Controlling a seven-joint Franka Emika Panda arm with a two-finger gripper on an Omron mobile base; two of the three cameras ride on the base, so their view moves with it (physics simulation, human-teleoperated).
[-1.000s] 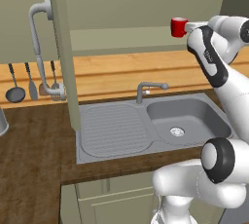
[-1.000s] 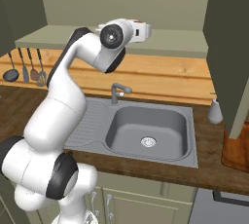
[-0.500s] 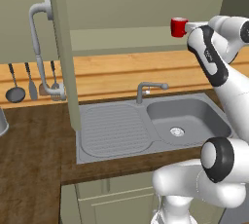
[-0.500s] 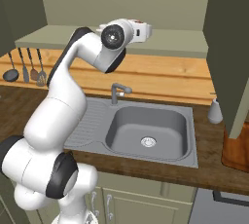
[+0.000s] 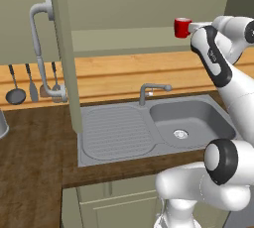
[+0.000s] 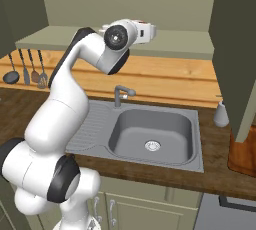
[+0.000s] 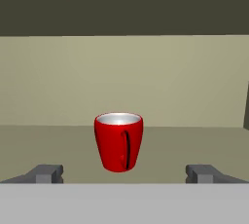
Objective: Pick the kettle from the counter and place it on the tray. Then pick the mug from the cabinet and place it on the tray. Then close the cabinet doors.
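Note:
The red mug (image 7: 118,140) stands upright on the olive cabinet shelf (image 7: 58,145), its dark handle facing me. My gripper (image 7: 126,174) is open, its fingertips (image 7: 48,173) wide apart on either side, just short of the mug and touching nothing. In the left base view the mug (image 5: 182,27) sits on the shelf (image 5: 124,41) right in front of my raised hand. Both cabinet doors are open: the left one (image 5: 62,48) and the right one (image 6: 235,49). The tray (image 6: 244,155) lies on the counter (image 6: 220,174) at the far right. The kettle is out of view.
Below the cabinet lie the steel sink (image 6: 152,134) and its tap (image 6: 121,94). A grey soap dispenser (image 6: 220,115) stands right of the sink. Utensils (image 5: 32,85) hang at the left. A grey vessel (image 5: 2,123) is cut by the left edge.
My hand has crept a little closer to the mug. Nothing else has moved.

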